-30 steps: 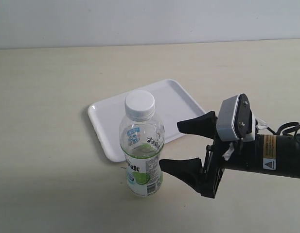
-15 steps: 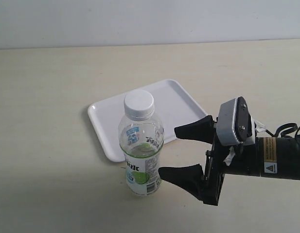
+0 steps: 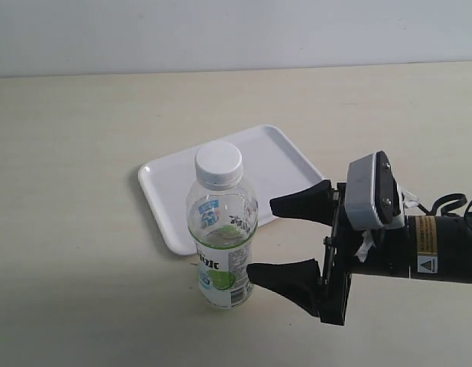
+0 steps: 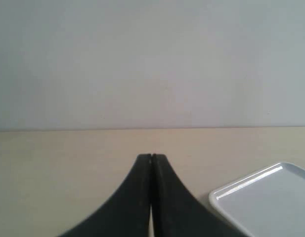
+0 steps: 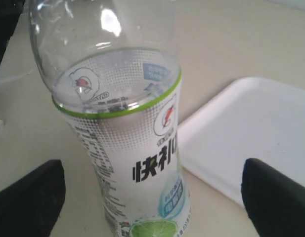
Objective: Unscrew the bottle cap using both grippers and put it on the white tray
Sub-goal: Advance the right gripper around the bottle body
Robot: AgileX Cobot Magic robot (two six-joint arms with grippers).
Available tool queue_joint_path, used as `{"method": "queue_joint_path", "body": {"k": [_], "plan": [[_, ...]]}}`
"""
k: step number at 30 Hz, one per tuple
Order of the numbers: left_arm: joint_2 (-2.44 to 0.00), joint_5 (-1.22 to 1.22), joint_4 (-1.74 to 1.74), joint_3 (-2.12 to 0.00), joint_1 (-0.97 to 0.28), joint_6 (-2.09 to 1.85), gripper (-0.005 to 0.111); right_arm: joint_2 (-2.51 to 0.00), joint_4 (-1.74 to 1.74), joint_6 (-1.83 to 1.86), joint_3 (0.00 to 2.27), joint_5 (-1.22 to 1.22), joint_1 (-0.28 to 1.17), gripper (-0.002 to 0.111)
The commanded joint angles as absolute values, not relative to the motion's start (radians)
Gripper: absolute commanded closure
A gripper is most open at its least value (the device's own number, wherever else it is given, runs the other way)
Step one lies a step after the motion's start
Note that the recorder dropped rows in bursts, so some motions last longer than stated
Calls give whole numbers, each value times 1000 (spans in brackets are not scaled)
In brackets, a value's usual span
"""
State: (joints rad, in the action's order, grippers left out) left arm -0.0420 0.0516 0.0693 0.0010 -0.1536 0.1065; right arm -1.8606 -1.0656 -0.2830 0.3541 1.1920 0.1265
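— What colours do we read on the bottle (image 3: 222,237)?

— Clear plastic under a plain white bottle cap (image 3: 219,164). Its label (image 5: 137,148) is white with fine grey dots. It has a green band along its upper edge, black characters, a blue patch and a green lime at the foot.

— And around the bottle?

— Behind it we see the white tray (image 3: 167,195), unpatterned, on a beige table (image 3: 75,252). Beside the bottle the right gripper (image 3: 262,238) is black. It carries a grey-white block (image 3: 367,191) and a sticker (image 3: 424,246) that looks orange with black marks, though it is small for us. The left gripper (image 4: 151,158) is black too.
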Motion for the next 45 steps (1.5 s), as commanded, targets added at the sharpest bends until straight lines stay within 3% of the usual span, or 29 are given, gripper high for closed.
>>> {"method": "queue_joint_path", "body": {"k": [1, 18, 28, 45], "plan": [[-33, 43, 71, 0, -159, 109, 107, -1861, -1046, -259, 361, 1206, 129, 17], [-33, 43, 71, 0, -159, 109, 107, -1861, -1107, -321, 406, 1147, 131, 17], [-33, 43, 71, 0, -159, 109, 107, -1861, -936, -253, 406, 999, 281, 16], [-33, 43, 71, 0, -159, 109, 107, -1862, -905, -212, 418, 1051, 291, 12]]}}
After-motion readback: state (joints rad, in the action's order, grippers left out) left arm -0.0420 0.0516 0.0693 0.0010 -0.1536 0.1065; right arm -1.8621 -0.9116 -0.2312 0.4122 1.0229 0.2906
